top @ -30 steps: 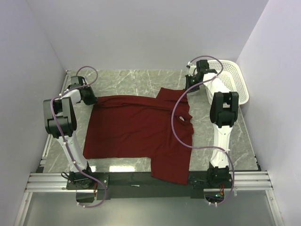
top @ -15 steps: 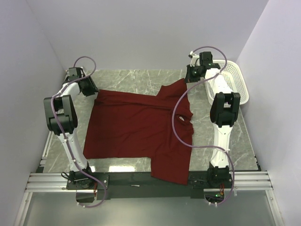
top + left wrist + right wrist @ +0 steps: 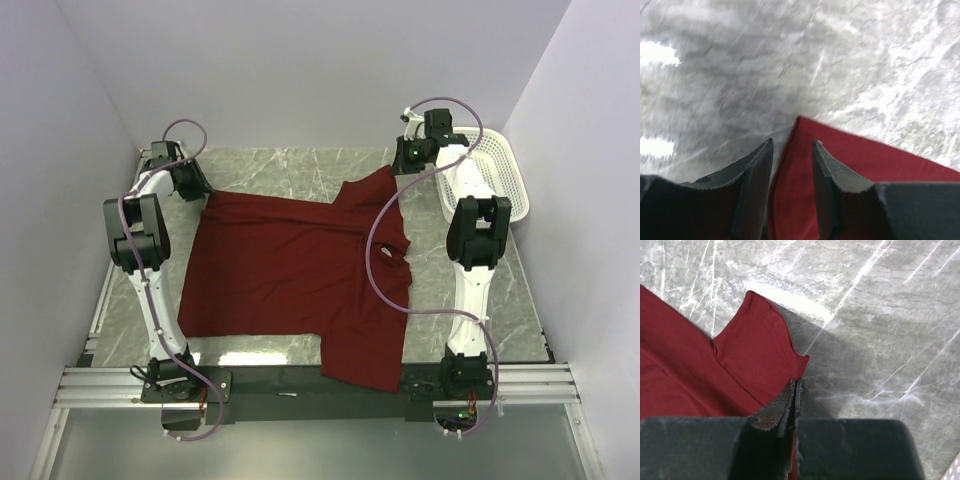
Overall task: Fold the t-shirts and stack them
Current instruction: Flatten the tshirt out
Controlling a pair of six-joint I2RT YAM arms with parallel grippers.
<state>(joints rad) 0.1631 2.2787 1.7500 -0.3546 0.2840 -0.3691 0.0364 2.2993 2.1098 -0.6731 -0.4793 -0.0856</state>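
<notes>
- T-shirt [image 3: 300, 275]: maroon, short-sleeved, spread mostly flat on marble table [image 3: 280, 170], btwn the two arms. Near part hangs over table's near edge, by right arm's base.
- Left fingers [image 3: 192, 182]: at far-left of table, right by shirt's far-left corner.
- Left wrist view: left fingers [image 3: 762, 157] are apart w/ a clear gap. Shirt's pointed corner [image 3: 805, 130] shows in that gap, red cloth running back btwn them. Not clamped on anything.
- Right fingers [image 3: 405, 165]: at far-right, at the tip of shirt's raised far flap, which pulls up toward them from the rest of the cloth.
- Right wrist view: right fingers [image 3: 794, 390] are pressed together, only a thin slit btwn tips. Shirt edge [image 3: 760, 345] runs in under the tips, so they look pinched on the cloth. Flap casts a shadow on the marble beside it.
- White mesh basket [image 3: 490, 170]: far-right corner of table, just beyond right arm, apart from shirt.
- Purple cable [image 3: 372, 260]: loops off right arm, hanging over shirt's right side. Can't tell if it touches the cloth.
</notes>
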